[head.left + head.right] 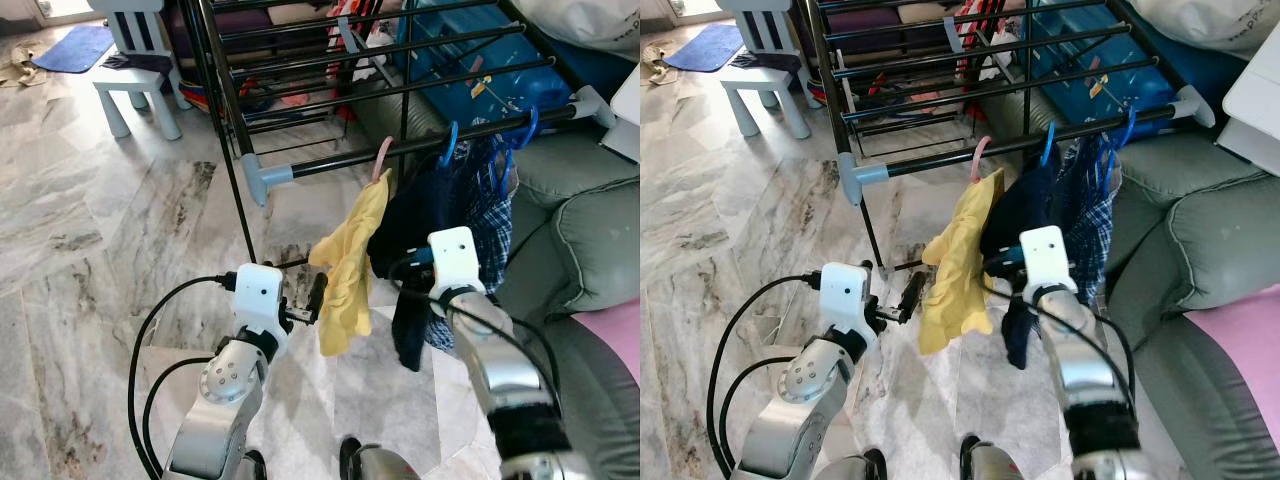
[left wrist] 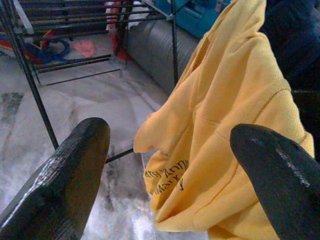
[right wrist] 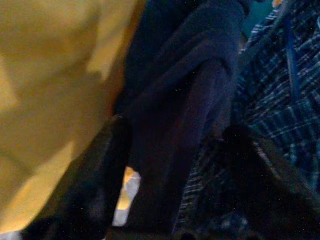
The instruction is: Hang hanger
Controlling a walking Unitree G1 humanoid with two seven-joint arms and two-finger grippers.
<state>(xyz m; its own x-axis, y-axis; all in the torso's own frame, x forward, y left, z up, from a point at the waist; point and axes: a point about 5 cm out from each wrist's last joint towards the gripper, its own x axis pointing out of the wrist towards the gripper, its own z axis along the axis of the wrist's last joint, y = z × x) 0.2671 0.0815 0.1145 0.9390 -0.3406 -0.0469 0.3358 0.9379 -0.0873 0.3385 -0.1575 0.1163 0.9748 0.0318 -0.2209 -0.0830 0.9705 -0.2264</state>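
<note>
A pink hanger (image 1: 383,156) hangs on the drying rack's front black rail (image 1: 330,163), carrying a yellow garment (image 1: 350,265). To its right, blue hangers (image 1: 449,140) hold a navy garment (image 1: 410,225) and a plaid shirt (image 1: 497,225). My left gripper (image 1: 317,292) is open just left of the yellow garment's lower half, and in the left wrist view the cloth (image 2: 220,125) lies ahead between the fingers. My right gripper (image 3: 175,150) is open, pushed in among the hanging clothes. The navy garment (image 3: 190,100) lies between its fingers, which are hidden in the head views.
The rack's upper rails (image 1: 400,50) run back over stored clothes and a blue box (image 1: 470,70). A grey-green sofa (image 1: 590,220) with a pink cushion (image 1: 612,330) is on the right. A white child's chair (image 1: 135,70) and blue mat (image 1: 75,45) stand far left on marble floor.
</note>
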